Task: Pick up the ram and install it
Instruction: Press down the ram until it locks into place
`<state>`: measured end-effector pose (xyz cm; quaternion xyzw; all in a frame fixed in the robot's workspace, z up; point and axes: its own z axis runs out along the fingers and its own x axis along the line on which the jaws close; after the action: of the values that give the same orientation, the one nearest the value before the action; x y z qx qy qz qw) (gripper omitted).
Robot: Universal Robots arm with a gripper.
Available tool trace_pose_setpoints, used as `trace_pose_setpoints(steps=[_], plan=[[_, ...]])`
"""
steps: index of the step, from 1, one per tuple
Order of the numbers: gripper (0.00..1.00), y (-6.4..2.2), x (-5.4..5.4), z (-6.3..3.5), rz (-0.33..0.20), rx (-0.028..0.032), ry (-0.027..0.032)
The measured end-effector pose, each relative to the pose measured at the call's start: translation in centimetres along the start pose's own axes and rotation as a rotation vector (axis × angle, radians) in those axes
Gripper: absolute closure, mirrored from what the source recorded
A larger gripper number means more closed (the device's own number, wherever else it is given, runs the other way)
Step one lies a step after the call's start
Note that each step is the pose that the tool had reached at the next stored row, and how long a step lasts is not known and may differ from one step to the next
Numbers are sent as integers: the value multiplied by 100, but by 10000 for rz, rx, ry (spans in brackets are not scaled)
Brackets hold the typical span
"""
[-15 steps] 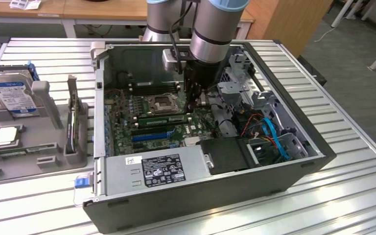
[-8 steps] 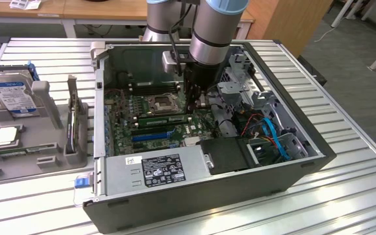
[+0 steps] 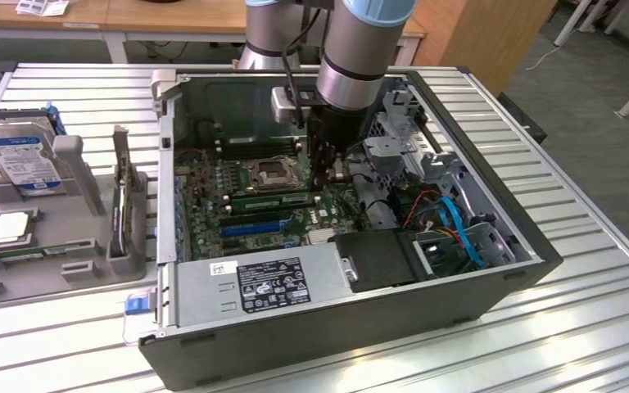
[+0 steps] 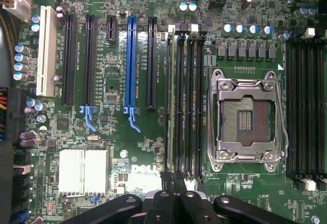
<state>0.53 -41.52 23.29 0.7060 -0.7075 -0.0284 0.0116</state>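
Both gripper (image 4: 173, 180) jaws closed over ram (image 4: 170, 101)

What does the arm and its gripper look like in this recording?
The arm is built of silver-grey metal tubes with light blue caps at the joints. A thin black cable runs along it, and a small pale grey box is fixed at the wrist. The gripper is black, with jointed finger links held by round pivot pins.
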Motion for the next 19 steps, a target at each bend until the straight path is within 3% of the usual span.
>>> trace_pose_setpoints(steps=[19], plan=[[90, -2, -8, 38, 0, 1, -1]])
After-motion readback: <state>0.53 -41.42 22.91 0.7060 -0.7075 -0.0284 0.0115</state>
